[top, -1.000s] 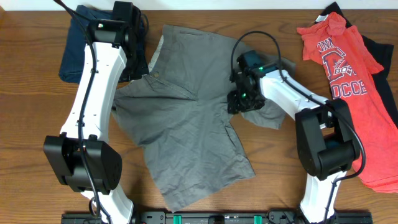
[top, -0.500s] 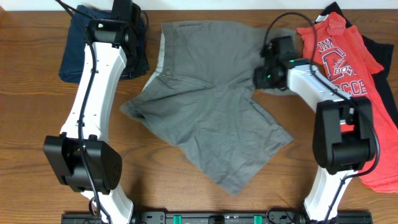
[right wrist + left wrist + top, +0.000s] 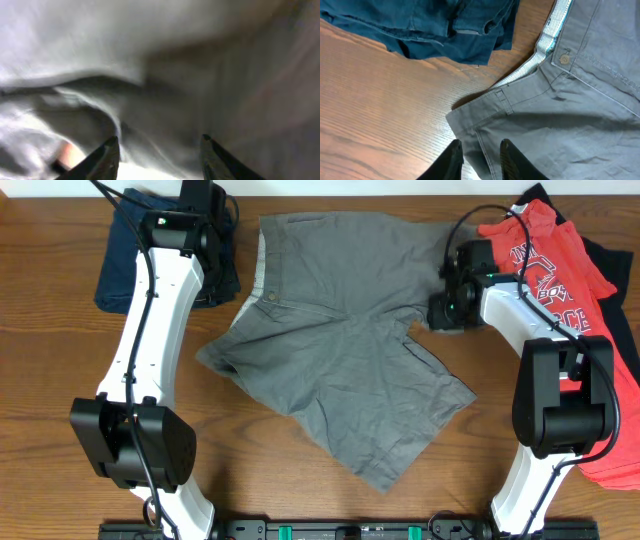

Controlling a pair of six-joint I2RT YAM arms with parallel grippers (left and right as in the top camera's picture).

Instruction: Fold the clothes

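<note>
The grey-khaki shorts [image 3: 330, 350] lie spread across the middle of the table, pale waistband at the upper left. My left gripper [image 3: 222, 290] hangs over that waistband corner. In the left wrist view its fingers [image 3: 480, 145] stand a little apart over the shorts' edge [image 3: 560, 115] and clamp nothing. My right gripper [image 3: 445, 310] is at the shorts' upper right leg. The right wrist view is blurred; its fingers [image 3: 159, 142] stand apart with grey cloth bunched between them. The folded navy shorts [image 3: 120, 260] lie at the top left, and the red T-shirt [image 3: 560, 310] lies on a black garment [image 3: 612, 260] at the right.
Navy shorts [image 3: 430, 25] lie just beyond the waistband in the left wrist view, with bare wood [image 3: 380, 110] to the left. The red T-shirt lies right beside my right gripper. Both arm bases stand at the table's front edge [image 3: 320, 530].
My right gripper has swept right and up toward the red T-shirt, dragging the shorts' leg with it, so the crumpled shorts now lie spread out. The left arm has stayed put.
</note>
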